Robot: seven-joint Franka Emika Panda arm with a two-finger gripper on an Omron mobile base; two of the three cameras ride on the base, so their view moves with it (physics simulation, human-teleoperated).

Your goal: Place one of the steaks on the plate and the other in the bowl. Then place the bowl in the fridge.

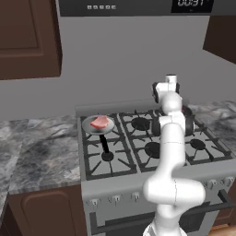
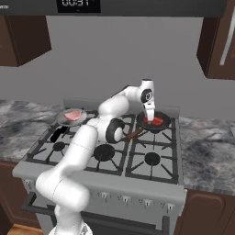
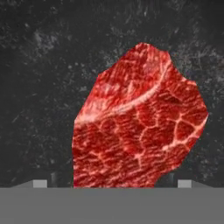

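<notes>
A deep red steak [image 3: 140, 127] lies in a dark pan [image 3: 39, 65] on the stove's rear right burner; the right base view shows that steak [image 2: 156, 121] in the pan [image 2: 161, 125]. My gripper [image 2: 149, 117] points straight down just above it. In the hand view my gripper [image 3: 111, 183] is open, its fingertips [image 3: 40, 183] astride the meat's near end, nothing held. The other, pinkish steak [image 1: 99, 122] [image 2: 73, 114] rests in a grey pan [image 1: 90, 128] on the rear left burner. The plate, the bowl and the fridge are out of view.
The stove [image 1: 138, 179] has several burners with black grates. The dark pan's brown handle [image 2: 133, 134] points toward the stove's middle, and the grey pan's black handle [image 1: 104, 144] points forward. Marble counters [image 1: 37, 152] [image 2: 206, 156] flank the stove, and dark cabinets [image 1: 27, 37] hang above.
</notes>
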